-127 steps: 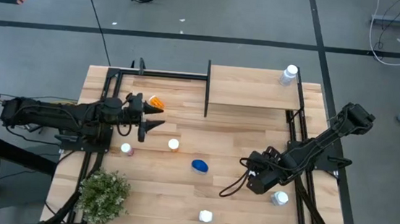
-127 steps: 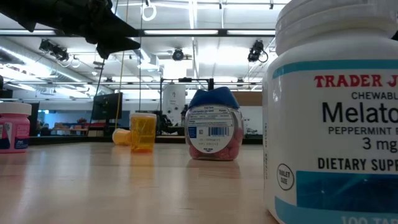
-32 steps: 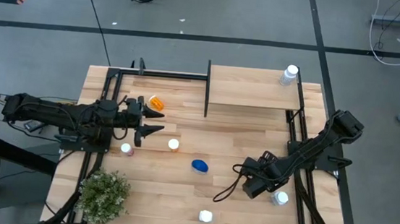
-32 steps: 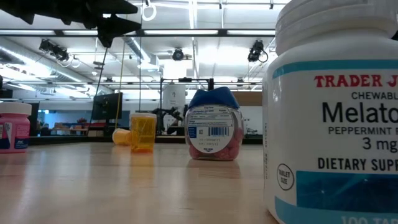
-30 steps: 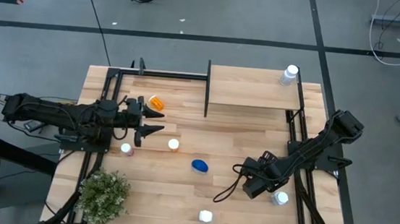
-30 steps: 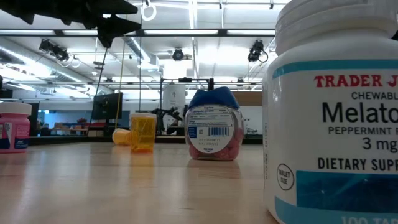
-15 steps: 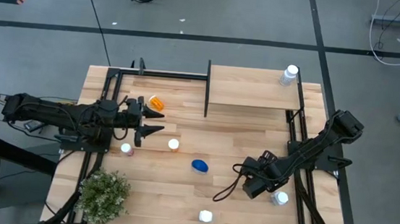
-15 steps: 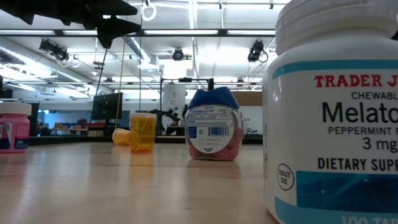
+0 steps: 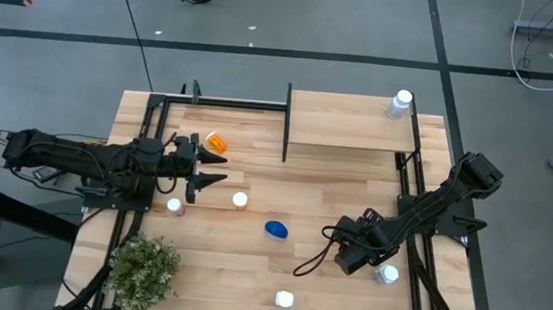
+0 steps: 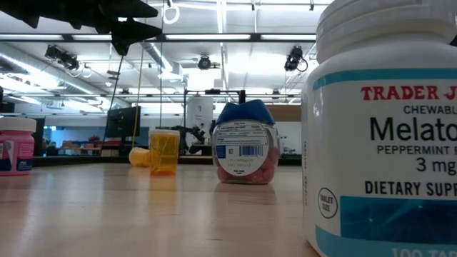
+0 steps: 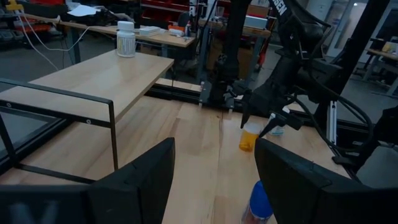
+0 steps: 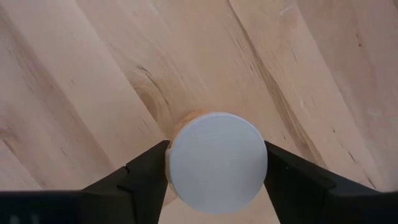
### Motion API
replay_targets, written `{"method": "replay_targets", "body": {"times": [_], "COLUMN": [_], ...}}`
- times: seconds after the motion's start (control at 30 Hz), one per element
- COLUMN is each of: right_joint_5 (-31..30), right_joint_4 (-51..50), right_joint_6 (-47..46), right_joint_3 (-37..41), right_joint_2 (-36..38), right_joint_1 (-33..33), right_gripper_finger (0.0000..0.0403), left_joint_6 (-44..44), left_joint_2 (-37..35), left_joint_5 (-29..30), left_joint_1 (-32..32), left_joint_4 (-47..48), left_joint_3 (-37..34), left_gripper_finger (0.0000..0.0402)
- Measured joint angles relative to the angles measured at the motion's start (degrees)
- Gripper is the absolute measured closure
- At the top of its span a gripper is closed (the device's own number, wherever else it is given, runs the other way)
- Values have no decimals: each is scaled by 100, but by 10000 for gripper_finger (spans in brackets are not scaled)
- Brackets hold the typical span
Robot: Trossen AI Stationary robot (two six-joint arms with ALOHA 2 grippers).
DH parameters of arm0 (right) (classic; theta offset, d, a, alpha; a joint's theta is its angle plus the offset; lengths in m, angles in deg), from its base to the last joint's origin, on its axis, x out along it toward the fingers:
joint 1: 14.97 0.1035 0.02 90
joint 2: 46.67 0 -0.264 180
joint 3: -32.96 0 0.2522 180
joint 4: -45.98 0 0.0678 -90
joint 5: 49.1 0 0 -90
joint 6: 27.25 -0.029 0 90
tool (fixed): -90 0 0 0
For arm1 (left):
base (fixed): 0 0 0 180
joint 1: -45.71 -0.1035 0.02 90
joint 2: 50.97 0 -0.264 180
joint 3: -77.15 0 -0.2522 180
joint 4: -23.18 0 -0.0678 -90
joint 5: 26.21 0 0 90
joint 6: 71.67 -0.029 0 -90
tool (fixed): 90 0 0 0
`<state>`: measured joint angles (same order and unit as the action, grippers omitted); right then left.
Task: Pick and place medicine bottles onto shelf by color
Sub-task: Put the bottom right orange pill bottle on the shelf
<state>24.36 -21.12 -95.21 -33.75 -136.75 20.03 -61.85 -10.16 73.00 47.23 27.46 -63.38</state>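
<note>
An orange medicine bottle (image 11: 249, 137) with a white cap stands upright on the table near its right side. My right gripper (image 12: 216, 165) points steeply down over it and is shut on it; the high view hides the bottle under that gripper (image 9: 348, 254). My left gripper (image 9: 209, 177) hangs level and open above the table's left part, holding nothing. One white bottle (image 9: 399, 104) stands on the shelf (image 9: 345, 123) at its far right corner. Loose on the table are a blue bottle (image 9: 276, 229), an orange one (image 9: 240, 200), a pinkish one (image 9: 174, 206) and white ones (image 9: 284, 298), (image 9: 386, 275). My right gripper pinches the orange bottle's white cap (image 12: 180, 168) between its two fingers (image 12: 146, 171), one on each side of the cap's rim. The fingers come from above, pointing steeply down. The bottle stands upright with its base on the table.
Another orange bottle (image 9: 216, 142) lies on its side at the far left. A green potted plant (image 9: 144, 269) stands at the near left corner. The shelf's black upright edge (image 9: 286, 124) rises at its left end. The tall white bottle (image 10: 385, 143) fills the right of the low view.
</note>
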Motion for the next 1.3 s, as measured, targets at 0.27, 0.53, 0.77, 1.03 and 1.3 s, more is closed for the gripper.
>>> {"method": "replay_targets", "body": {"times": [0.27, 0.53, 0.77, 1.03, 1.3], "right_joint_5": [0, -51, -285, -307, -618], "right_joint_4": [0, -31, -467, -1502, -2066], "right_joint_6": [1, 80, 476, 882, 1214], "right_joint_3": [-1, -242, -862, -1613, -2489], "right_joint_2": [0, 0, 0, 0, 2], "right_joint_1": [0, -29, -297, -916, -1574], "right_gripper_finger": [167, 167, 166, 166, 166], "left_joint_6": [-2, -7, -2, 2, 30], "left_joint_2": [0, 0, 0, 0, 0], "left_joint_5": [0, 0, 0, 0, 0], "left_joint_1": [0, 0, 2, 2, 0], "left_joint_4": [15, 44, 40, 39, 74], "left_joint_3": [-2, -2, -2, -2, -2], "left_gripper_finger": [173, 173, 173, 173, 173]}}
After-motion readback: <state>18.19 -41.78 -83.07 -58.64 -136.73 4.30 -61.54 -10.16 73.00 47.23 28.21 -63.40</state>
